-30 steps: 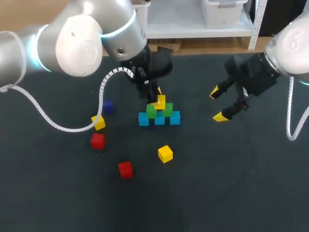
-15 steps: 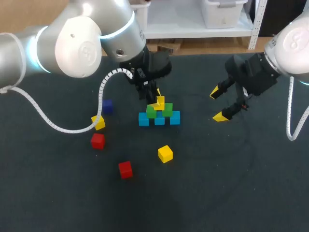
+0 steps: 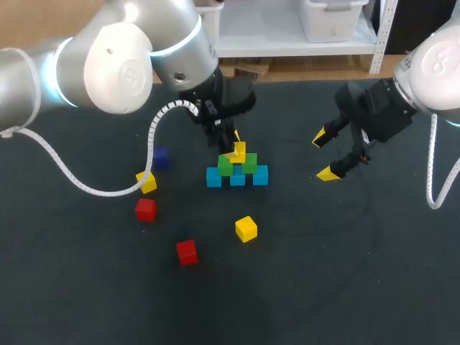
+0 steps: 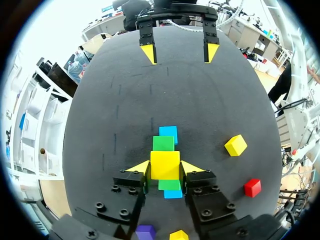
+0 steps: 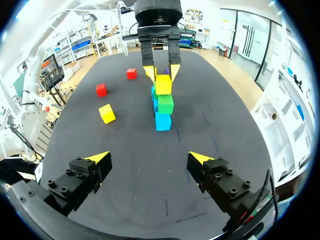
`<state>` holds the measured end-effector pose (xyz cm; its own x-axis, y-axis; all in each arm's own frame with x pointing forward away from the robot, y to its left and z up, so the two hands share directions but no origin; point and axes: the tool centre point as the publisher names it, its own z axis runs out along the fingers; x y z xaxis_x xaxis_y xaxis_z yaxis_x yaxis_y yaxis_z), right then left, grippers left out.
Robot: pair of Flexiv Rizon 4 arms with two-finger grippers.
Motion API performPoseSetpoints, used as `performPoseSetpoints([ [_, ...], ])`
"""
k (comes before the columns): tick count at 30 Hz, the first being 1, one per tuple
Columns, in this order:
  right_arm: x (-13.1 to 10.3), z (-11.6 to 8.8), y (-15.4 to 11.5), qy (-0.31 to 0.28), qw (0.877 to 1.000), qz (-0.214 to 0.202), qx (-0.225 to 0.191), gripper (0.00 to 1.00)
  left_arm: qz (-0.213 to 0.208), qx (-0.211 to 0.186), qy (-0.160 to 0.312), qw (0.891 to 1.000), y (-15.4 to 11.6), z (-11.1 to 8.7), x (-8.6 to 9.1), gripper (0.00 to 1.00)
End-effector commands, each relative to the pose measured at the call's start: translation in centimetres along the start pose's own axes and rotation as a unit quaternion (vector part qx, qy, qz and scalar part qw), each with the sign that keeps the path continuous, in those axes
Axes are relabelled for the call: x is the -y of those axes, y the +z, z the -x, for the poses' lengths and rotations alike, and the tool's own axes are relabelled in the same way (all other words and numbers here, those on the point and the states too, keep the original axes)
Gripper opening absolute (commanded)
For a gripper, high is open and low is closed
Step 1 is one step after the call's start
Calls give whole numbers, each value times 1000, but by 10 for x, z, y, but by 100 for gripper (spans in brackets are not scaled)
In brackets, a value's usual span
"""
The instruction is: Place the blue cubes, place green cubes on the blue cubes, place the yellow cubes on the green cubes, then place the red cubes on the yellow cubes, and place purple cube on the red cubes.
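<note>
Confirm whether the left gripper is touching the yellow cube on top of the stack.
Touching. In the left wrist view the left gripper has both tips pressed against opposite sides of the yellow cube, with no gap showing on either side.

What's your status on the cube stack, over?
Left gripper shut on yellow cube, over green cubes. Right gripper open, off to the side. Red cubes, purple cube loose, clear of blue cubes.
</note>
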<state>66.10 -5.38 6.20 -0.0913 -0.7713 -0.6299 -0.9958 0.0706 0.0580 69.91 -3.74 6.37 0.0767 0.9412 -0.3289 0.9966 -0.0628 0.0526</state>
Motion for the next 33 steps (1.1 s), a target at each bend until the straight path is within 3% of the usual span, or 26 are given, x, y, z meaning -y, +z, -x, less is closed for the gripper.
performPoseSetpoints([
  [1, 1, 0, 1, -1, 1000, 1, 1, 100, -2, -2, 1, 1000, 0, 0, -2, 0],
  [33, 1, 0, 1, -1, 1000, 1, 1, 100, -6, 0, 0, 1000, 3, 0, -1, 0],
])
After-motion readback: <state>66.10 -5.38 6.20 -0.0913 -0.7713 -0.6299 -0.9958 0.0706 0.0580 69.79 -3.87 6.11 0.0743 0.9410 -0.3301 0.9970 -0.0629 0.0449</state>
